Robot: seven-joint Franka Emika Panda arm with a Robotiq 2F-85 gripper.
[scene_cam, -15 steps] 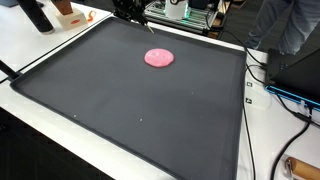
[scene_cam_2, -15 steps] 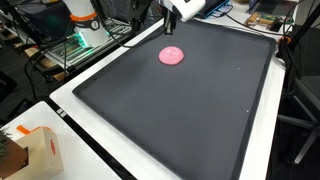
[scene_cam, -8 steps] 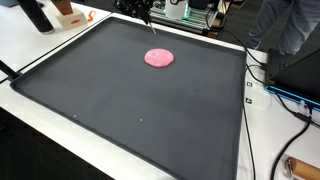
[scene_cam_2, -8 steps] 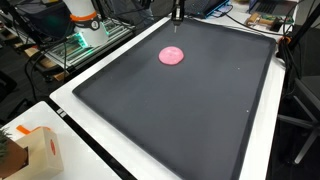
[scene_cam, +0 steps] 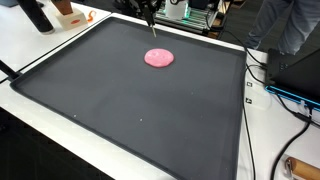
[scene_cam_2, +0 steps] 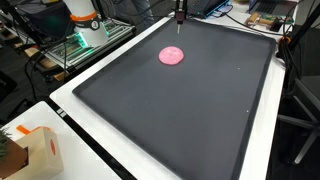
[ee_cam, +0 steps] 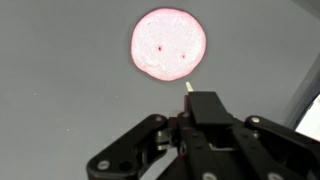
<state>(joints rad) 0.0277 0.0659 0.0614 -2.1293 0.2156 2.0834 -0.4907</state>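
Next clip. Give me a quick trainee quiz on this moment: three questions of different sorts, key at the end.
1. True or false: the disc lies on the black mat.
2. In the wrist view, where is the disc relative to the pincer? A) above it in the picture B) between its fingers C) out of sight
3. Short answer: what pokes out of the pincer toward the disc?
Key: 1 true; 2 A; 3 a thin stick.

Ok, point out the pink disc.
In both exterior views the pink disc lies on the black mat near its far edge; in the wrist view, just ahead of the tool.
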